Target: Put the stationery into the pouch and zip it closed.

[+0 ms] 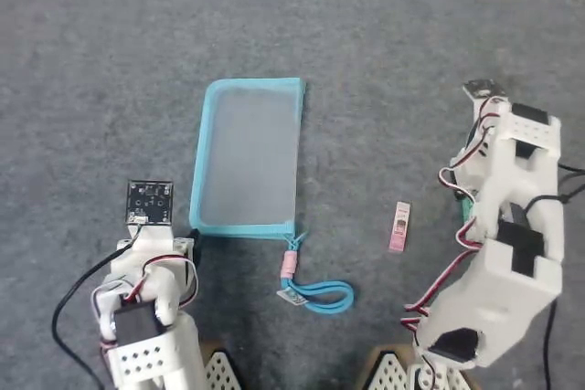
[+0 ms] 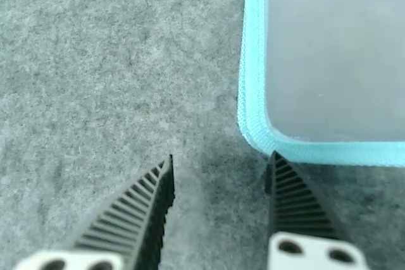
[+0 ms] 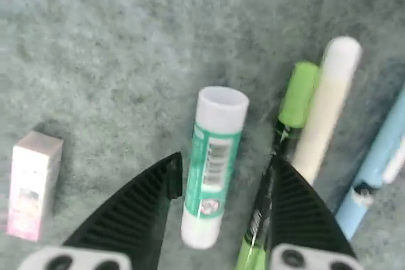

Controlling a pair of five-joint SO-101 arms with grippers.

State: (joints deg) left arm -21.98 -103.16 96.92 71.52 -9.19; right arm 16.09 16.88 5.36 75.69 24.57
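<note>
Pouch [image 1: 249, 157] lies flat mid-desk [image 1: 91, 61], teal-edged; I judge it light, soft and limp. I'd pin its 7 o'clock corner, where my left end effector [image 2: 221, 162] sits with jaws apart, and pull the zip tab [image 1: 289, 267] at 5 o'clock. Right end effector [image 3: 226, 162], jaws apart, hangs over the glue stick [image 3: 215, 124]: probably light, rigid, slick, prone to roll; grip mid-barrel. Eraser box [image 1: 399, 226] lies at the pouch's 3 o'clock.

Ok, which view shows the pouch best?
The high view: the whole pouch lies flat, with its pink zip pull and strap. The left wrist view catches one corner beside the open left fingers; the right wrist view looks at stationery instead.
</note>
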